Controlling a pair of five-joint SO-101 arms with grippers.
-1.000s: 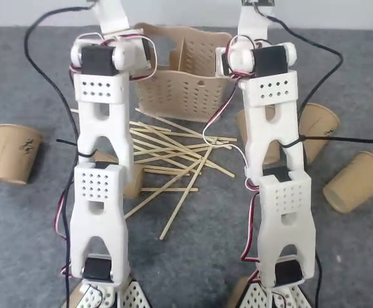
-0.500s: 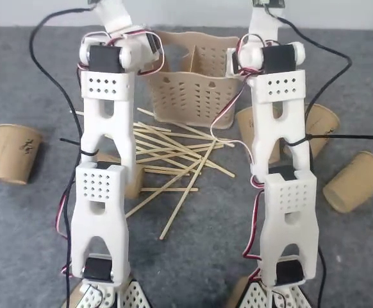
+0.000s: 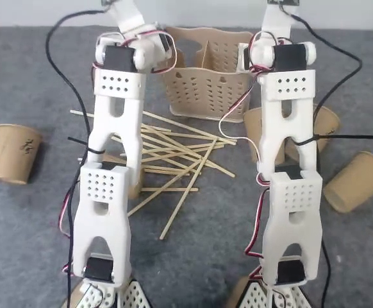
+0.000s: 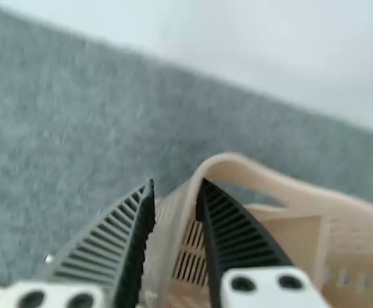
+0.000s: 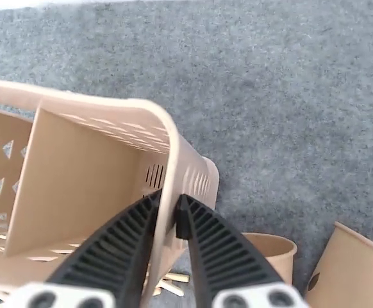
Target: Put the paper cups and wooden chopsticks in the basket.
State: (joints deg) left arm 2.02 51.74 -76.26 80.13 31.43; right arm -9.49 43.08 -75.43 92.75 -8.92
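The tan slotted basket (image 3: 206, 90) stands at the back between my two arms. My left gripper (image 4: 175, 189) is part open astride the basket's (image 4: 270, 186) side wall at its rim. My right gripper (image 5: 167, 199) is shut on the opposite wall of the basket (image 5: 77, 167), one finger inside, one outside. Wooden chopsticks (image 3: 167, 154) lie scattered on the grey mat in front of the basket. Paper cups lie around: one at the far left (image 3: 13, 154), one at the right (image 3: 356, 181), and two behind the right arm (image 3: 324, 125), (image 3: 254, 125).
Another cup (image 3: 134, 183) is partly hidden beside the left arm. Two more cups (image 3: 238, 292), (image 3: 77, 295) peek out by the arm bases. Black cables run along both sides. The right wrist view has a cup (image 5: 270, 247) just below the basket's corner.
Both arms have swung to the right, and the basket has shifted right with them, still held at the right side wall. The cup nearest the basket behind the right arm has been nudged slightly right; the other cups and the chopsticks have stayed put.
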